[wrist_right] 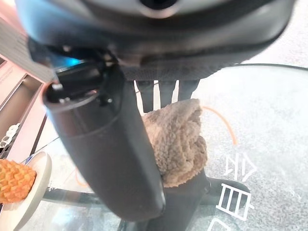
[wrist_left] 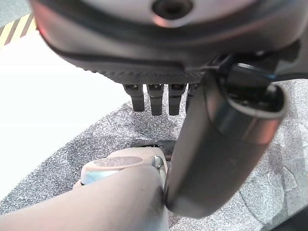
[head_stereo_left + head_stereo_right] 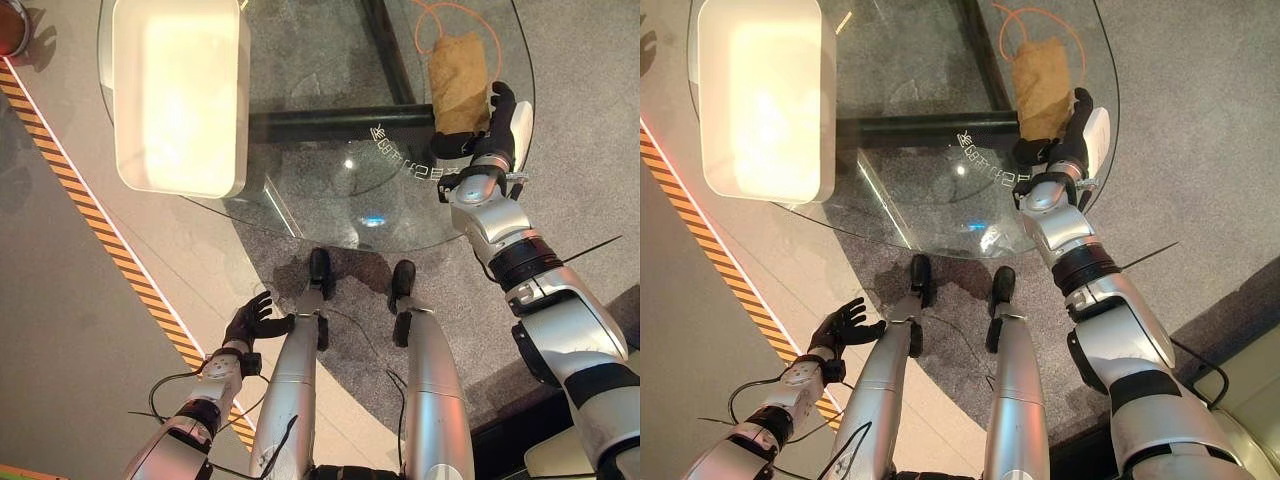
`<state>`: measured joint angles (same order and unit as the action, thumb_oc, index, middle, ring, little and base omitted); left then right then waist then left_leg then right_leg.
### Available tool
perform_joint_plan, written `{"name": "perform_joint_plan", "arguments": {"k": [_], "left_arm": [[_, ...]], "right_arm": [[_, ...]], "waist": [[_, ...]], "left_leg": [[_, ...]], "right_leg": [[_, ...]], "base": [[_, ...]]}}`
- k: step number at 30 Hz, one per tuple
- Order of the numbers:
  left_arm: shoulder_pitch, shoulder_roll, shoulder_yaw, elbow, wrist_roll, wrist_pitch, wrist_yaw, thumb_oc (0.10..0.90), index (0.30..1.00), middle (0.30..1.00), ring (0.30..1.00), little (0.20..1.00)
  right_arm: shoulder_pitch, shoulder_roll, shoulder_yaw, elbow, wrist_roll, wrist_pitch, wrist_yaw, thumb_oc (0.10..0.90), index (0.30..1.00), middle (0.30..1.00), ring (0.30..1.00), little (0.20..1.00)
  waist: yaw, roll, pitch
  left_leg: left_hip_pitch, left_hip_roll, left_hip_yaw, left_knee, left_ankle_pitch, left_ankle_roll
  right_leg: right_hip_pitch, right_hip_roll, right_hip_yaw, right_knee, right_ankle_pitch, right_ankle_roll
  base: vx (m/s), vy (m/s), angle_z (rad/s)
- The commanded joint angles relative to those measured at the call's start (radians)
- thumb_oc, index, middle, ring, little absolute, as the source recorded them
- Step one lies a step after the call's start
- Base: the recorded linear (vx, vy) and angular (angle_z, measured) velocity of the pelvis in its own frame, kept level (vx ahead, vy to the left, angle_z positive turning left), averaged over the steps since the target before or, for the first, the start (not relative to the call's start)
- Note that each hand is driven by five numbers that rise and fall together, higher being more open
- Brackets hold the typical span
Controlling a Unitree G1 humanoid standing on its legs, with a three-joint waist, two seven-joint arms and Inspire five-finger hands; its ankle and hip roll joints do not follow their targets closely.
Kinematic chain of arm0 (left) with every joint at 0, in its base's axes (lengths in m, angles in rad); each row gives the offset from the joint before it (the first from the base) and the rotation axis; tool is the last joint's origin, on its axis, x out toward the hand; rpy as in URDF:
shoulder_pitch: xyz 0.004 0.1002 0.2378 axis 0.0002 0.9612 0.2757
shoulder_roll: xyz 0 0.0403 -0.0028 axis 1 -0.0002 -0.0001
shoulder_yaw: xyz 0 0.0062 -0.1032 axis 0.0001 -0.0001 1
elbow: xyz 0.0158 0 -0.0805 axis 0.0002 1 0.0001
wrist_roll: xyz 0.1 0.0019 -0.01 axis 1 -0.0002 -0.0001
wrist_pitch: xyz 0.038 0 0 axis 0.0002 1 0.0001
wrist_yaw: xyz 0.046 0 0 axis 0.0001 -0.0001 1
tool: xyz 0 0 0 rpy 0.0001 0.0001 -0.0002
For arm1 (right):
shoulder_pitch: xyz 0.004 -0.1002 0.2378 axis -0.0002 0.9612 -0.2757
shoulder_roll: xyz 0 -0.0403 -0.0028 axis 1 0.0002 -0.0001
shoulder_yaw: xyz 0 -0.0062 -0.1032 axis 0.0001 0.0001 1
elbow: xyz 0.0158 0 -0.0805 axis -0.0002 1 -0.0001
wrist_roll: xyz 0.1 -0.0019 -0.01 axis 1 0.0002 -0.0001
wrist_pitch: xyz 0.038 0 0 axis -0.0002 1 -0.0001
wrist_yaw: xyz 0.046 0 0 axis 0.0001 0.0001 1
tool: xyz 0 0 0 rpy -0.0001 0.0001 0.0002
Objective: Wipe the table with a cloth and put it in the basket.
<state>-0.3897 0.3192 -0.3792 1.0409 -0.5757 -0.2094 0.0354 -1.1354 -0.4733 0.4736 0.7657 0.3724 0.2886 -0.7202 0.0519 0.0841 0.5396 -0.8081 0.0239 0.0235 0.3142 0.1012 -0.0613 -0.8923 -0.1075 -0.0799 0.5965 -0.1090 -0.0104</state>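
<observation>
Left hand (image 3: 252, 320) first, since it sits nearest me: it hangs low over the floor, short of the table's near edge, fingers spread and relaxed, holding nothing. I read it as idle.

Right hand (image 3: 492, 128) is the one that matters. It reaches over the near right edge of the glass table (image 3: 330, 215) and sits at the near end of the cloth (image 3: 459, 78). In the right wrist view I see the tan, fuzzy cloth (image 1: 175, 139) bunched past the thumb, with the open fingers (image 1: 163, 94) reaching down beside it. They look open beside it rather than curled round it, so I judge this the start of a grasp, not a press for wiping, though the fingertips are partly hidden behind it.

Cloth's long axis runs from near edge to far edge, stretching away from the fingers toward the far right part of the table. Any stroke I command next would push or drag along that line.

Basket (image 3: 180, 95), white and rectangular, stands well apart at the table's left side, reaching toward the far left. Getting the cloth there means a real grip first, then a carry across the table.
</observation>
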Motion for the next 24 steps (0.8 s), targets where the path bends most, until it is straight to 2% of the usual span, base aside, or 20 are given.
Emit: {"name": "perform_joint_plan", "arguments": {"k": [1,2,3,4,5,6,7,24], "left_arm": [[0.037,-0.057,-0.012,0.021,-0.015,-0.002,0.019,0.8,0.9,0.9,0.9,0.9],[0.038,-0.055,-0.011,0.025,-0.014,-0.005,0.015,0.8,0.9,0.9,0.9,0.9],[0.037,-0.055,-0.014,0.026,-0.017,-0.007,0.015,0.8,0.9,0.9,0.9,0.9],[0.037,-0.055,-0.014,0.026,-0.018,-0.009,0.014,0.8,0.9,0.9,0.9,0.9],[0.037,-0.055,-0.014,0.026,-0.018,-0.009,0.014,0.8,0.9,0.9,0.9,0.9],[0.037,-0.055,-0.013,0.025,-0.018,-0.009,0.014,0.8,0.9,0.9,0.9,0.9],[0.035,-0.056,-0.013,0.026,-0.019,-0.009,0.014,0.8,0.9,0.9,0.9,0.9],[0.03,-0.055,-0.02,0.019,-0.021,0.0,0.023,0.8,0.9,0.9,0.9,0.9]], "right_arm": [[0.005,-0.052,0.028,0.017,-0.03,0.023,0.008,0.8,0.9,0.9,0.9,0.9],[0.004,-0.052,0.032,0.023,-0.031,0.024,0.011,0.8,0.9,0.9,0.9,0.9],[0.004,-0.051,0.037,0.025,-0.023,0.026,0.011,0.58,0.712,0.712,0.712,0.68],[0.004,-0.051,0.04,0.026,-0.021,0.027,0.012,0.394,0.552,0.552,0.552,0.494],[0.004,-0.051,0.04,0.026,-0.02,0.027,0.013,0.292,0.465,0.465,0.465,0.392],[0.004,-0.051,0.04,0.026,-0.018,0.028,0.014,0.122,0.319,0.319,0.319,0.222],[0.005,-0.051,0.042,0.035,-0.012,0.025,0.019,0.1,0.3,0.3,0.3,0.2],[0.007,-0.05,0.042,0.038,-0.012,0.012,0.025,0.1,0.3,0.3,0.3,0.2]], "waist": [[-0.012,0.057,-0.02],[-0.011,0.058,-0.02],[-0.011,0.058,-0.02],[-0.011,0.059,-0.02],[-0.011,0.059,-0.02],[-0.011,0.059,-0.02],[-0.012,0.06,-0.02],[-0.01,0.06,-0.02]], "left_leg": [[0.001,-0.032,0.064,0.088,-0.097,0.03],[0.001,-0.032,0.064,0.09,-0.097,0.03],[0.0,-0.031,0.065,0.091,-0.097,0.03],[0.0,-0.031,0.065,0.091,-0.097,0.029],[0.0,-0.031,0.065,0.09,-0.097,0.03],[0.001,-0.031,0.065,0.09,-0.097,0.03],[0.002,-0.031,0.066,0.088,-0.096,0.029],[-0.001,-0.033,0.066,0.09,-0.096,0.032]], "right_leg": [[0.015,0.025,-0.058,-0.085,0.039,-0.001],[0.015,0.024,-0.058,-0.083,0.039,-0.001],[0.014,0.024,-0.059,-0.082,0.038,-0.001],[0.014,0.024,-0.058,-0.082,0.038,-0.001],[0.014,0.024,-0.058,-0.082,0.038,-0.001],[0.015,0.024,-0.058,-0.082,0.038,-0.001],[0.014,0.024,-0.059,-0.081,0.037,-0.001],[0.011,0.024,-0.062,-0.078,0.037,-0.003]], "base": [[0.0,0.0,0.0],[0.0,0.0,0.0],[0.0,0.0,0.0],[0.0,0.0,0.0],[0.0,0.0,0.0],[0.0,0.0,0.0],[0.0,0.0,0.0],[0.0,0.0,0.0]]}}
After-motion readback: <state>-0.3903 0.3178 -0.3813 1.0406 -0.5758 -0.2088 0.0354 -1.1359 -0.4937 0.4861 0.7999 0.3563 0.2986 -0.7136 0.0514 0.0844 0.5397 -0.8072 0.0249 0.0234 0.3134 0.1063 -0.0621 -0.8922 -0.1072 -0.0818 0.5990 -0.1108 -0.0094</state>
